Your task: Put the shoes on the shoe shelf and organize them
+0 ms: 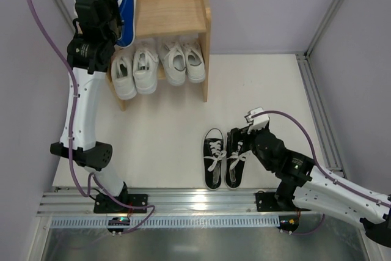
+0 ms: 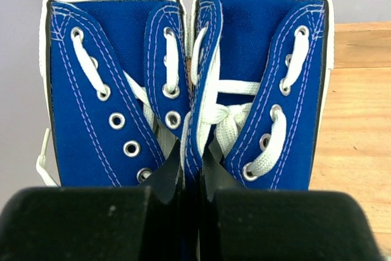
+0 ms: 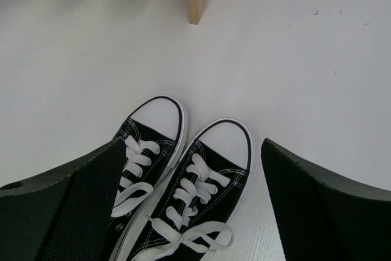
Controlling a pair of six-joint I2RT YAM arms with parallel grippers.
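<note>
Two robot arms and sneakers at a wooden shoe shelf point(image 1: 177, 10).
At far left, the left pincer point(image 2: 190, 178) is clamped tight on the touching inner sides of the blue sneakers point(image 2: 244, 59), at the left end of the shelf's top tier. Four white sneakers point(image 1: 160, 64) line the lower tier. Further right, the black sneakers point(image 1: 222, 158) sit side by side on the table point(image 1: 263, 90), with the right pincer point(image 3: 194, 169) spread wide on either side of them, gripping nothing.

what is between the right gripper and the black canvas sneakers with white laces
Nothing visible. The open right gripper hangs directly over the black canvas sneakers, which stand side by side on the white table.
</note>
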